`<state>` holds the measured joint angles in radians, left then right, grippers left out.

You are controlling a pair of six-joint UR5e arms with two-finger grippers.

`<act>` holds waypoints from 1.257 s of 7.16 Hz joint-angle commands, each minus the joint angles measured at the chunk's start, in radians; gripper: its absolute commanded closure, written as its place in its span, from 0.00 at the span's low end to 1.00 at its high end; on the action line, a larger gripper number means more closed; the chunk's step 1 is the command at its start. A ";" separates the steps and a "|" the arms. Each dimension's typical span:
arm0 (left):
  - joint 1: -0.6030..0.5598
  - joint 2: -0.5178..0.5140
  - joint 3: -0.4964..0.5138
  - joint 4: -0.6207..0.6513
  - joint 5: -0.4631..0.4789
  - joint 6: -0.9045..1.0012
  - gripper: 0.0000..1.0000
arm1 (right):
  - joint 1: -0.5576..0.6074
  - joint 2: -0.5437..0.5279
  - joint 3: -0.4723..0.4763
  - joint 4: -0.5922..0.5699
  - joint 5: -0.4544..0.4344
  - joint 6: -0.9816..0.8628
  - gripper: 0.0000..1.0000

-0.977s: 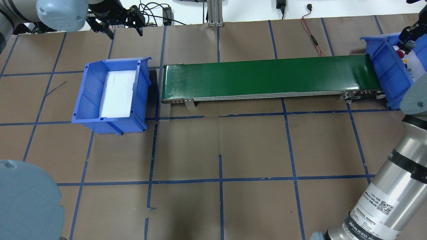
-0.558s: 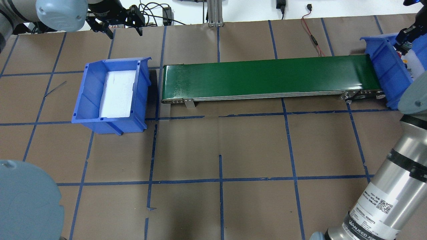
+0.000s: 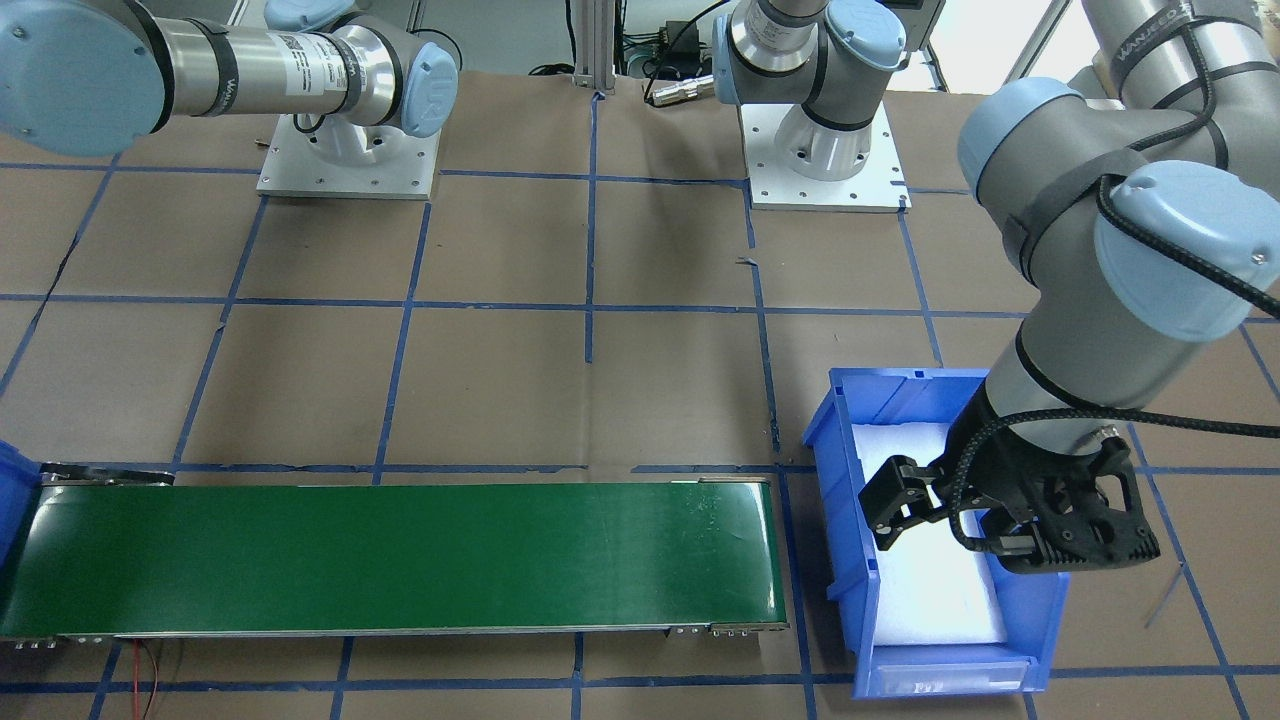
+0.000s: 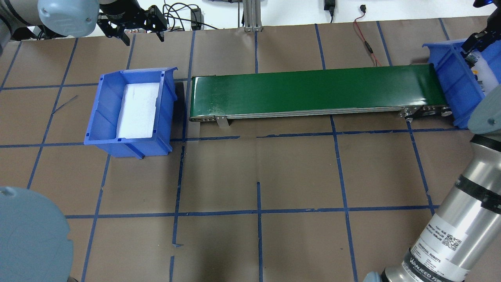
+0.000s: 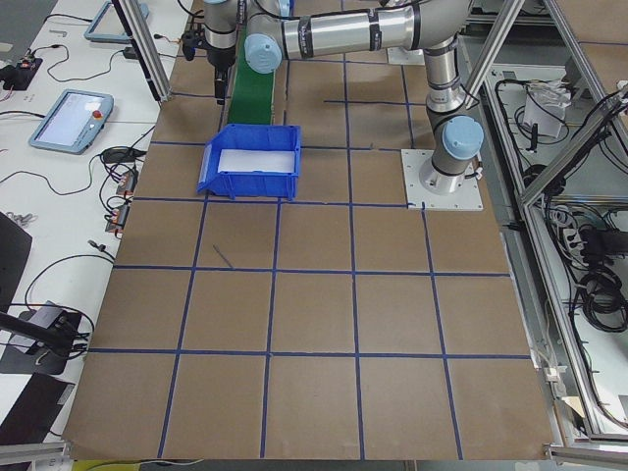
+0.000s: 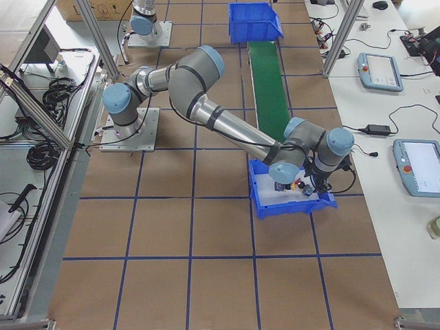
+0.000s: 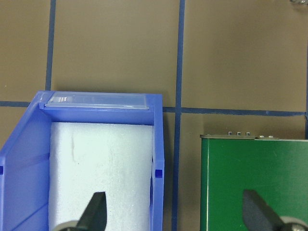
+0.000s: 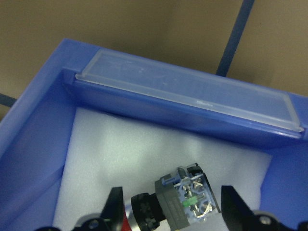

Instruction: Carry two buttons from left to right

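As the right arm's fingers point(image 8: 113, 208) stood spread over the right bin point(image 8: 43, 125), a red-capped button point(image 8: 180, 202) lay loose on the foam point(image 8: 120, 154) between them. The second one could not be picked out for certain. The left arm's fingers point(image 7: 96, 211), also apart and empty, hung near the belt point(image 7: 250, 168). A clean finish called for a straight lift, fingers wide, clear of button and bin wall.

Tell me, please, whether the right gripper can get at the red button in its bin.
Probably yes: the right gripper hangs open directly above the red button, which lies uncovered on the foam in the bin, with nothing between them.
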<state>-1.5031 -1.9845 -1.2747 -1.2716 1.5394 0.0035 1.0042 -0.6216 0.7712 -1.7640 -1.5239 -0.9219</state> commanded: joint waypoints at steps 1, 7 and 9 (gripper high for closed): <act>0.009 0.001 -0.002 -0.003 -0.002 0.001 0.00 | 0.001 -0.042 -0.007 0.042 0.002 -0.002 0.20; 0.009 0.009 -0.011 -0.014 -0.001 0.001 0.00 | 0.344 -0.265 -0.004 0.289 -0.015 0.277 0.13; 0.010 0.016 -0.011 -0.023 0.001 0.001 0.00 | 0.469 -0.335 0.011 0.387 -0.016 0.455 0.12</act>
<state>-1.4945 -1.9732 -1.2862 -1.2896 1.5397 0.0046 1.3992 -0.9165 0.7754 -1.4381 -1.5386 -0.5768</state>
